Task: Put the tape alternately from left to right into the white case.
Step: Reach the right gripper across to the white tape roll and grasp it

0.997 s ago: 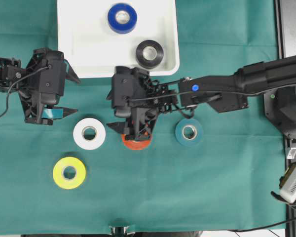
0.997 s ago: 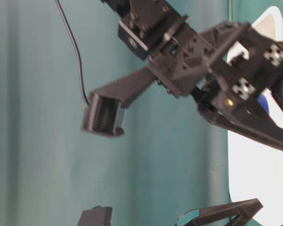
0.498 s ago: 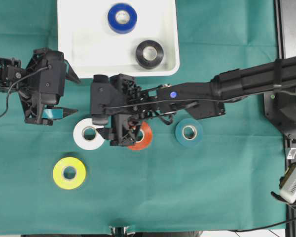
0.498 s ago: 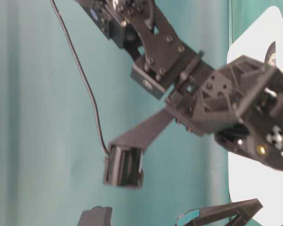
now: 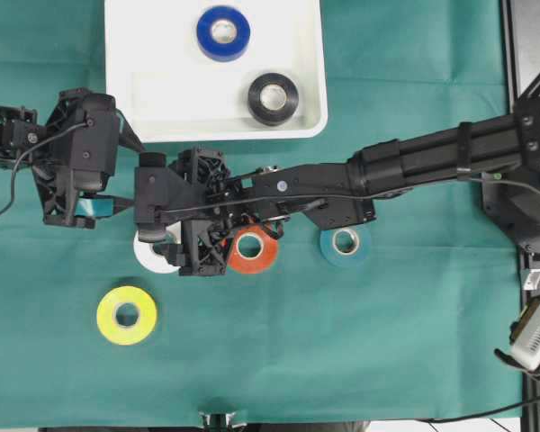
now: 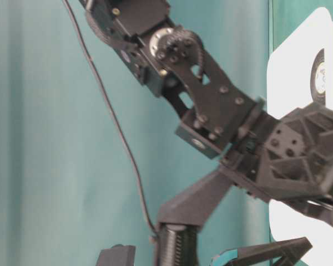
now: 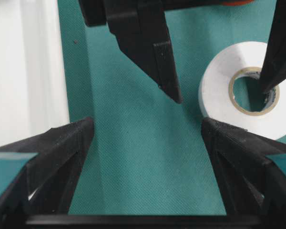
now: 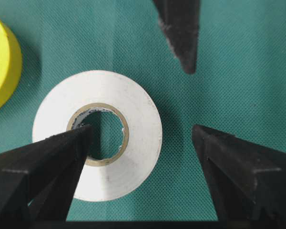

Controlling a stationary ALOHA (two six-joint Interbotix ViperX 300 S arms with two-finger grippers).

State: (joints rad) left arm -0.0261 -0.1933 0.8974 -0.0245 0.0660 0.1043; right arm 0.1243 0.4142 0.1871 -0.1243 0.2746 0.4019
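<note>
I am holding the right gripper [image 8: 143, 143] wide over the white roll [image 8: 97, 135], one finger [image 8: 62, 152] in its core, the other outside. The left gripper [image 7: 143, 138] is hanging wide beside the case [image 5: 144, 99].

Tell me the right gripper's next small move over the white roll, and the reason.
Probably lower a little, then close. The right gripper is open, one finger over the core of the white roll and the other outside its rim, straddling one wall. The roll lies flat on the cloth, ungripped.

no readable text, labels or numbers
</note>
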